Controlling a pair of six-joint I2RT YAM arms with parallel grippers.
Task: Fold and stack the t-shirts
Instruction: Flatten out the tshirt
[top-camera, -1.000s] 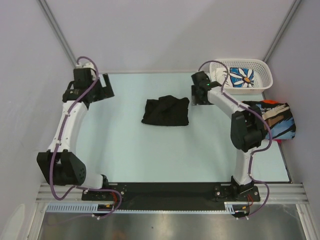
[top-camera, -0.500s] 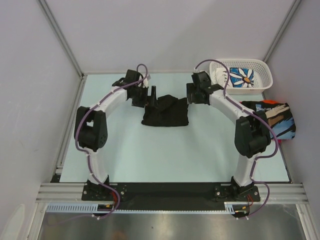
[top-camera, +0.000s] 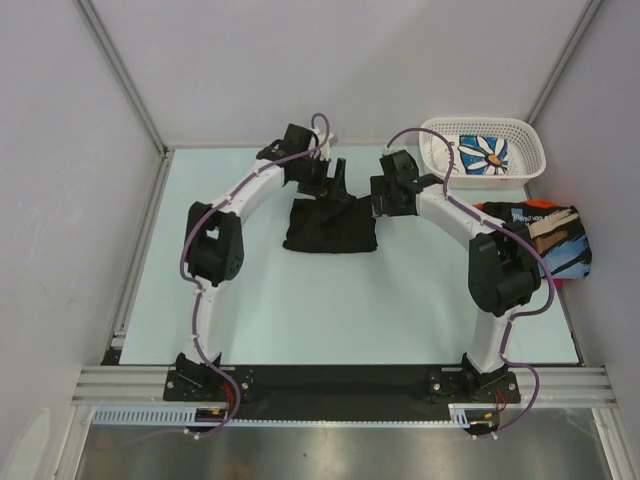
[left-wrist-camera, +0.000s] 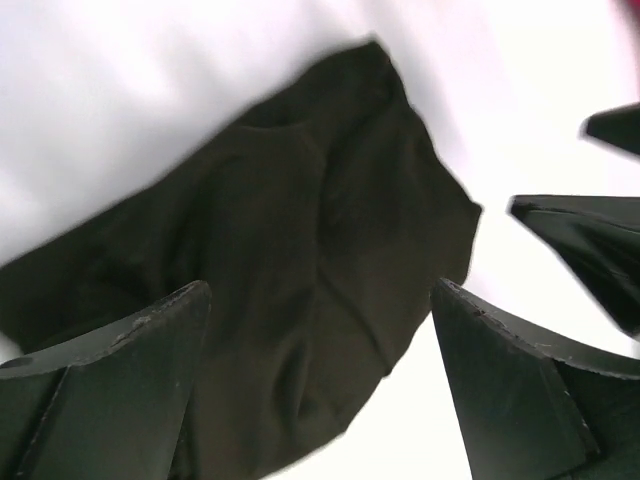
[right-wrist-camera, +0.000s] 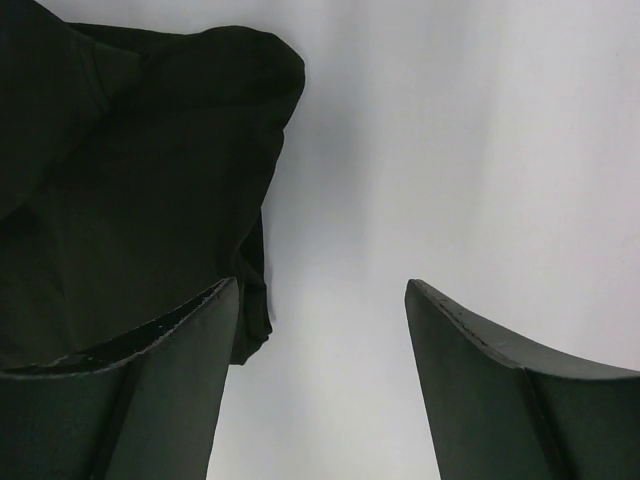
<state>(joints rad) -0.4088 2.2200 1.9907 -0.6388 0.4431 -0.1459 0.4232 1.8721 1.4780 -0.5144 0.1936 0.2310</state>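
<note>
Pale tabletop (top-camera: 300, 320) carries a crumpled black shirt (top-camera: 331, 224) at upper centre. Left fingers (left-wrist-camera: 110, 390) and right fingers (right-wrist-camera: 500, 400) hover spread wide, empty, at its upper edge; each should pinch one corner only, then draw apart evenly.

**Basket, surface and enclosure**

We see a white lattice basket (top-camera: 500, 180) at the far right corner of the surface (top-camera: 300, 300), which is a pale blue-green sheet. The basket sits just in front of the back wall (top-camera: 330, 70) and near the right post (top-camera: 562, 60). The left wall (top-camera: 50, 200) and right wall (top-camera: 612, 150) are plain grey, and a left post (top-camera: 120, 75) slants up at the far left corner. Along the near edge we find a black strip (top-camera: 340, 378), then a ribbed aluminium rail (top-camera: 340, 412), then a dull steel sheet (top-camera: 340, 452).
</note>
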